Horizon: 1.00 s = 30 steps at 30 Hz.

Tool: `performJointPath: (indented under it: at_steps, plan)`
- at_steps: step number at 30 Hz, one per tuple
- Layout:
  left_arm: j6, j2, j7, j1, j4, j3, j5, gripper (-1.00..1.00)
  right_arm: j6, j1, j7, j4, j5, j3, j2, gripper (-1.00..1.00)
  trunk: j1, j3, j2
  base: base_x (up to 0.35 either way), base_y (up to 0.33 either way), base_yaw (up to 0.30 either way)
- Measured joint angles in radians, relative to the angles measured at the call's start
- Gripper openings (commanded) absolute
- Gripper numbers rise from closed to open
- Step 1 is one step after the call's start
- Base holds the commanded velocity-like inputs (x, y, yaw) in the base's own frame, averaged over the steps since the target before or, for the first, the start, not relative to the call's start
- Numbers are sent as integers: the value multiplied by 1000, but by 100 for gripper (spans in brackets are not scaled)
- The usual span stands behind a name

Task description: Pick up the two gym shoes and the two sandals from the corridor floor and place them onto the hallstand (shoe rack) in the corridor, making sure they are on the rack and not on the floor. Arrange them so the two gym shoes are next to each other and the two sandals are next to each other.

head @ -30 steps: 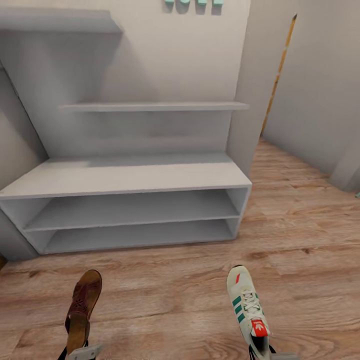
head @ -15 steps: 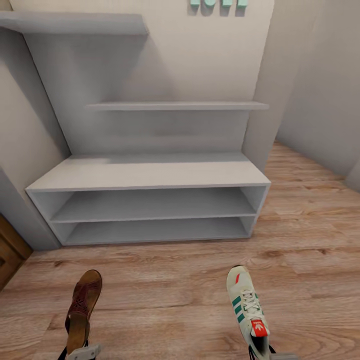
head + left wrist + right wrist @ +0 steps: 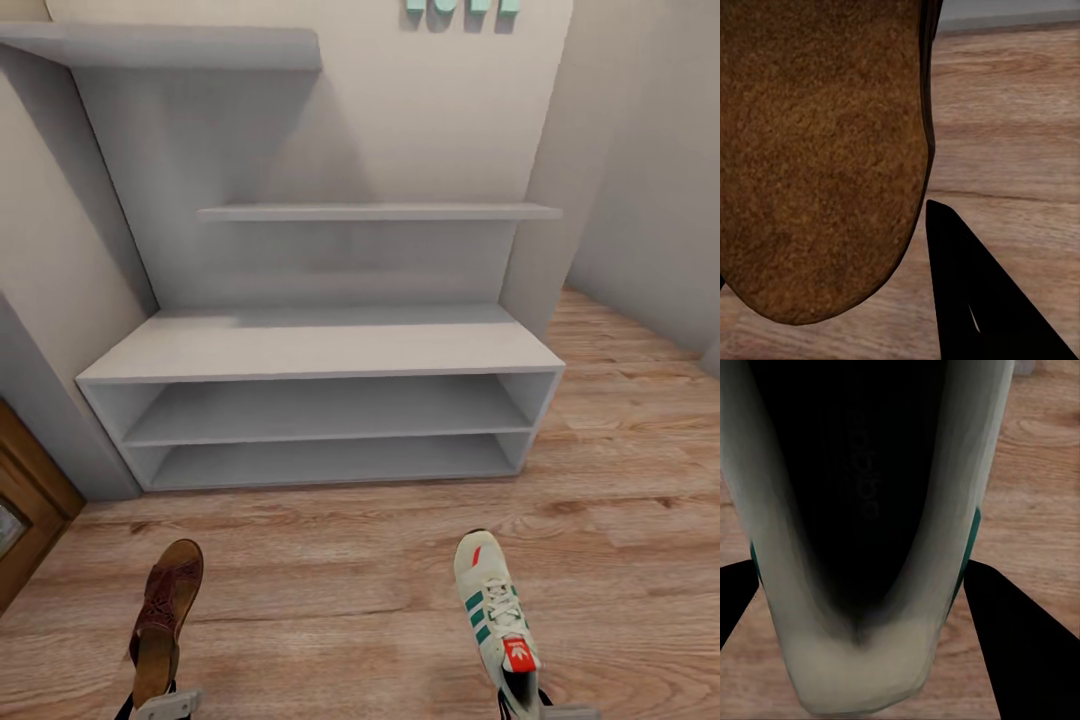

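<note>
A reddish-brown sandal [image 3: 165, 620] hangs over the wood-plank floor [image 3: 330, 590], toe pointing at the hallstand, with my left gripper [image 3: 162, 702] shut on its heel end. My right gripper [image 3: 525, 706] is shut on the heel of a white gym shoe [image 3: 495, 612] with green stripes, also held above the floor. The left wrist view looks along the sandal's brown sole [image 3: 817, 150], with a black finger [image 3: 975, 300] beside it. Black fingers [image 3: 1027, 645] flank the shoe's pale heel [image 3: 870, 510] in the right wrist view. The pale-grey hallstand [image 3: 320, 350] stands ahead with bare shelves. The other shoe and sandal are out of view.
Teal letters [image 3: 462, 6] sit high on the wall, above two staggered wall shelves [image 3: 380, 212]. A brown wooden door or panel [image 3: 25, 510] is at the left edge. A grey wall [image 3: 650, 150] closes the right, with floor running past the hallstand's right end.
The whole picture has shifted, so the hallstand now sits further right and more centred: the camera moved. Both grippers keep the sandal and the shoe in the same place in view.
</note>
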Motion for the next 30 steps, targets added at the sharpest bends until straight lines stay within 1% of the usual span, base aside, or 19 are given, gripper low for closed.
performJointPath:
  at_steps: [2,3,4,5,7,9,11,13,15,16,17,18,20,23,25,26,27,28,30]
  plan:
    - [0,0,0,0,1,0,0,-100,-1,0,-1,-1,0,0,0,-100,0,0,0,0,11,0]
    - [4,-1,-1,0,-3,-1,-2,-100,-2,0,-7,-14,-9,-50,-17,-100,0,0,0,0,0,0]
    - [6,-1,-2,0,-5,1,-1,-100,-2,0,-7,-17,-19,-98,-26,-100,0,0,0,0,0,0]
    - [7,-1,-3,0,-6,2,-1,-100,-1,0,-6,-20,-18,-153,-35,-100,0,0,0,0,0,0]
    - [11,0,-7,-2,-3,1,0,-100,1,0,-2,-30,-26,-282,-62,-100,0,0,0,0,0,0]
    - [15,1,-9,-4,-1,0,0,-100,3,0,2,-39,-21,-338,-79,-100,0,0,0,0,0,0]
    - [48,0,-10,-10,0,-2,-1,-100,8,0,14,-56,-27,-435,-116,-100,0,0,0,0,0,0]
    - [81,0,-9,-13,-2,-2,-1,-100,13,0,21,-62,-22,-468,-134,-100,0,0,0,0,0,0]
    - [172,0,-6,-25,-13,-3,-1,-100,30,0,27,-69,-30,-530,-165,-100,0,0,0,0,0,0]
    - [198,1,-6,-33,-18,-4,-2,-100,37,0,29,-70,-28,-540,-173,-100,0,0,0,0,0,0]
    - [249,2,-5,-56,-28,-4,-3,-100,50,0,30,-73,-35,-563,-188,-100,0,0,0,0,0,0]
    - [276,2,-5,-71,-33,-5,-4,-100,58,0,32,-76,-35,-571,-196,-100,0,0,0,0,0,0]
    - [373,5,-5,-132,-47,-6,-7,-100,102,0,33,-94,-49,-601,-226,-100,0,0,0,0,0,0]
    - [509,6,-7,-229,-59,-9,-12,-100,204,0,35,-114,-100,-652,-259,-100,0,0,0,0,0,0]
    - [555,7,-9,-265,-61,-11,-13,-100,240,0,37,-118,-116,-668,-270,-100,0,0,0,0,0,0]
    - [597,7,-10,-297,-63,-12,-13,-100,270,0,41,-120,-131,-684,-284,-100,0,0,0,0,0,0]
    - [652,8,-11,-347,-64,-14,-14,-100,309,0,52,-121,-146,-705,-307,-100,0,0,0,0,0,0]
    - [670,8,-11,-365,-64,-15,-14,-100,323,0,57,-121,-147,-711,-315,-100,0,0,0,0,0,0]
    - [728,8,-11,-421,-66,-16,-18,-100,368,0,67,-121,-155,-760,-337,-100,0,0,0,0,0,0]
